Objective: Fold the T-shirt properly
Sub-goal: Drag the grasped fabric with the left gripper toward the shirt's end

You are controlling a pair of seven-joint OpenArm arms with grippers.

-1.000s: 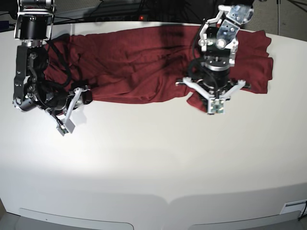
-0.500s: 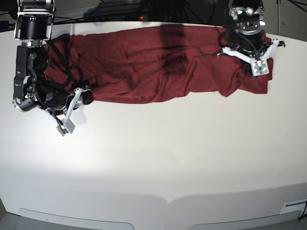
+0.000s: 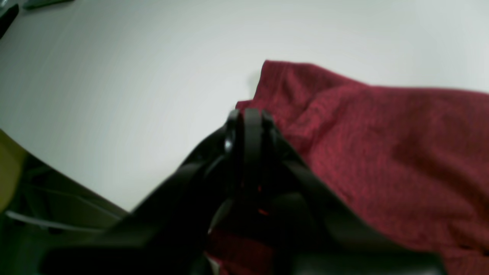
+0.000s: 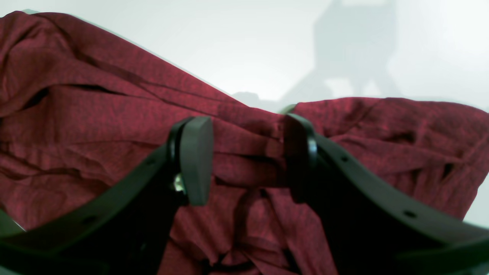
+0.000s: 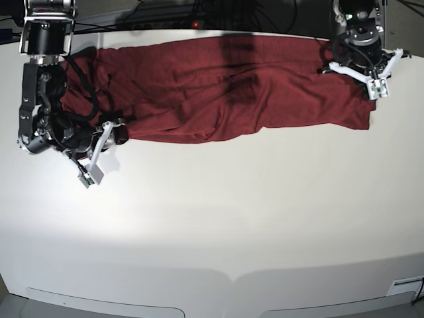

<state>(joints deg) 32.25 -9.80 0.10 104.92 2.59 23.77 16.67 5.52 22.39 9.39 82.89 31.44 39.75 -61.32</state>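
The maroon T-shirt (image 5: 218, 86) lies stretched in a long band along the back of the white table (image 5: 212, 225). At the shirt's right end in the base view, my left gripper (image 5: 378, 89) is shut on the cloth's edge. In the left wrist view its fingertips (image 3: 248, 116) are pressed together at the T-shirt's (image 3: 382, 152) corner. My right gripper (image 5: 91, 177) stands open in front of the shirt's left end. In the right wrist view a wrinkled band of the T-shirt (image 4: 114, 126) shows through the gap of the right gripper (image 4: 246, 164), and nothing is clasped.
Black cables (image 5: 165, 13) run behind the table's back edge. The right arm's dark body (image 5: 46, 119) overlaps the shirt's left end. The table edge (image 3: 76, 179) drops off close to the left gripper. A white label (image 5: 404, 286) sits at the front right corner.
My left gripper has travelled from the shirt's front right part to the back right, drawing the folded-over flap out flat. The right arm has not moved.
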